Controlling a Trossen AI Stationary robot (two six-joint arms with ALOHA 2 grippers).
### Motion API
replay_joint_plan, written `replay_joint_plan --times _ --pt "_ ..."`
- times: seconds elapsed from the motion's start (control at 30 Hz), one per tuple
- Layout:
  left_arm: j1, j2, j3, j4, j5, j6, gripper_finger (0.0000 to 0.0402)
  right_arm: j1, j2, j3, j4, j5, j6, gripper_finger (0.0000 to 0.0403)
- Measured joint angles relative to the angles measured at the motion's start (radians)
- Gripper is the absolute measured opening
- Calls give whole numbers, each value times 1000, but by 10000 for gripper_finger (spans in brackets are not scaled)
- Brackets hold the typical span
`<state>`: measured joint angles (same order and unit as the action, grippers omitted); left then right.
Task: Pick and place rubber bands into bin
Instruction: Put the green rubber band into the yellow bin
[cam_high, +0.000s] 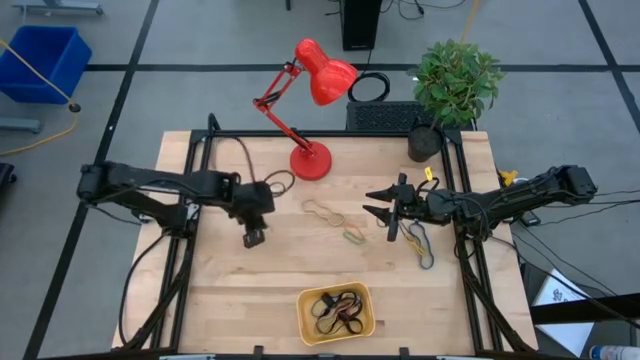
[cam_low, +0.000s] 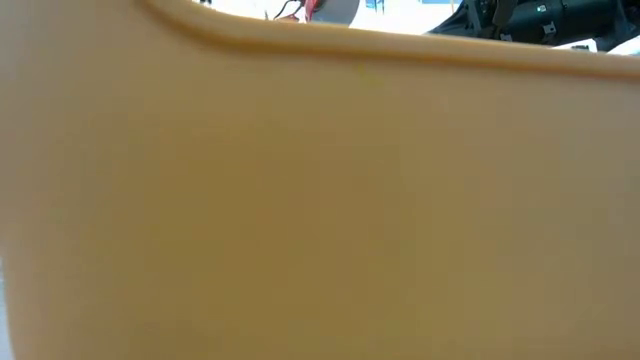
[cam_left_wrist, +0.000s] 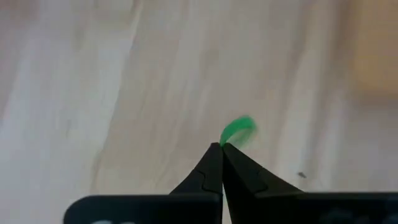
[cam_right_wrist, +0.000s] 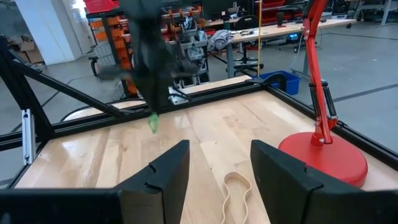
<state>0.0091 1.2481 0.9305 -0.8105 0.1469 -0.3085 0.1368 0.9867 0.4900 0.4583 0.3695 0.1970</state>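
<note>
My left gripper (cam_high: 253, 238) hangs over the table's left half, shut on a small green rubber band (cam_left_wrist: 238, 129). The right wrist view shows that band (cam_right_wrist: 153, 123) dangling under the blurred left arm. My right gripper (cam_high: 383, 207) waits open and level right of centre, touching nothing. A tan rubber band (cam_high: 322, 211) lies flat just ahead of it. A yellowish one (cam_high: 354, 236) and a dark one (cam_high: 420, 245) lie nearby. The yellow-orange bin (cam_high: 336, 312) sits at the near edge with several bands inside, and its wall (cam_low: 320, 200) fills the low view. My left gripper pinches the green rubber band between its two fingertips (cam_left_wrist: 214, 158), which slant down from above. A short green loop (cam_left_wrist: 242, 126) sticks out past the tips. The band is lifted clear of the table.
A red desk lamp stands on its round base (cam_high: 310, 160) at the table's far middle. A potted plant (cam_high: 455, 85) stands at the far right corner. A large blue bin (cam_high: 45, 60) sits on the floor beyond the far left.
</note>
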Motion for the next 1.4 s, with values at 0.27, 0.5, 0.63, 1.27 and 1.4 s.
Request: replay_joint_plan --times 0.27,0.5,0.63,1.27,1.4 --pt "-75 -73 34 566 117 -16 3 0 0 0 -20 -4 0 164" --pt "-193 -38 53 975 117 10 3 0 0 0 -27 -4 0 164" --pt "-275 26 173 906 61 84 3 0 0 0 -47 -4 -4 164" --pt "-424 559 631 391 -42 -22 2 0 0 0 -185 -5 -4 164" --pt "-424 639 631 395 -39 -94 4 0 0 0 -209 -6 -4 164"
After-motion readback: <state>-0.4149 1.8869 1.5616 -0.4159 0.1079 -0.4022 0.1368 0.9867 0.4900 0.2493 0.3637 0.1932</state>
